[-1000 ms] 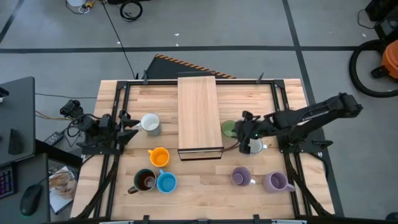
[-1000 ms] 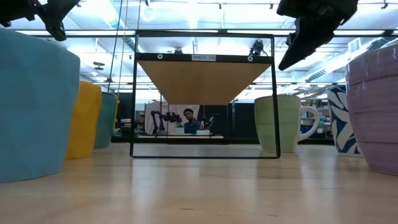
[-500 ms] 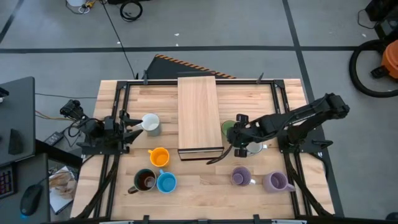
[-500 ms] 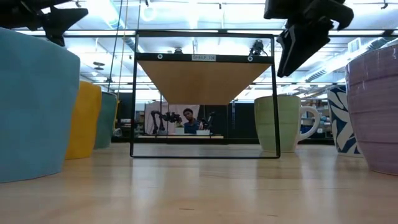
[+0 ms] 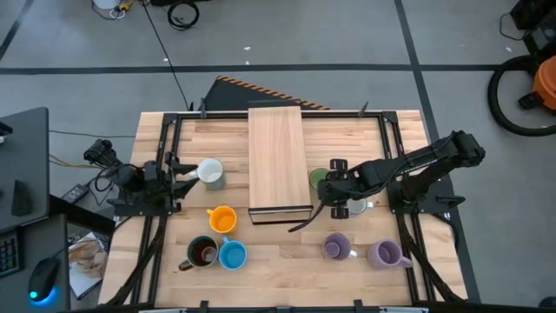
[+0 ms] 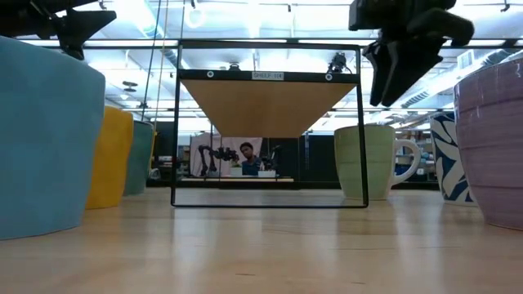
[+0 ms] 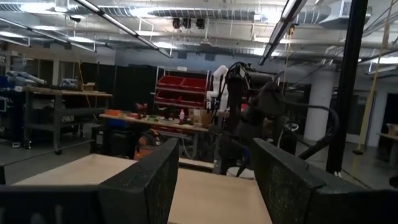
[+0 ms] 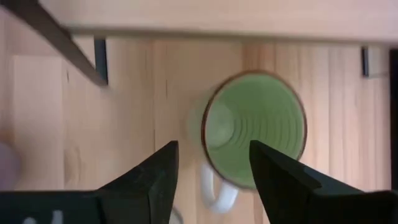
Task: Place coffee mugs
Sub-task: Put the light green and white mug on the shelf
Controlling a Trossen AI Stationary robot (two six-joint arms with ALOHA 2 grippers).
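Right gripper hangs over the green mug, jaws wide; best to centre them astride the rim, then drop straight down.

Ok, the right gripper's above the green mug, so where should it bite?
Come straight down and pinch the rim wall of the green mug. It stands upright, mouth open to the right gripper, whose open fingers hover above the handle-side rim. Probably avoid the side towards the shelf, which stands close.
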